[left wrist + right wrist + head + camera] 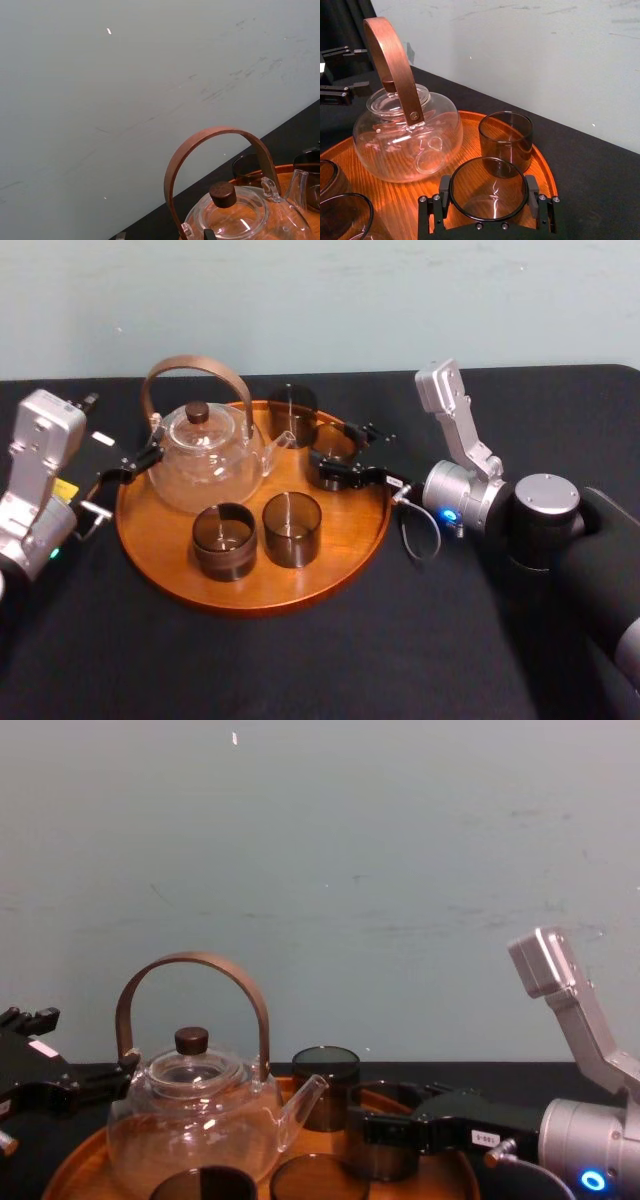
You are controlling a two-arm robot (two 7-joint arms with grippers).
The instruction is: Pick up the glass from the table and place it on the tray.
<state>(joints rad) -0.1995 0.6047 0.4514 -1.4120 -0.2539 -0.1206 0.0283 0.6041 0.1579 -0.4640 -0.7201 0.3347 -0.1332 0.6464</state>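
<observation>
Tray [250, 595]: 1 teapot [205, 455], 4 glasses [291, 528]. Glass [335, 443] at right rim clasped by right gripper [325, 453] fingers. Left gripper [128, 468] fingers wide, beside left rim.

A plain, pale wall [320, 300] with faint scuff marks stands behind.

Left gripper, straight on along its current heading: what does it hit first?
Likely the glass teapot on the tray, just ahead of the left gripper; height unclear. The right gripper grips a glass at the tray's right side.

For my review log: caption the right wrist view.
Right claw grips a smoky glass at the orange tray's edge beside the teapot; left claw sits open beyond.
</observation>
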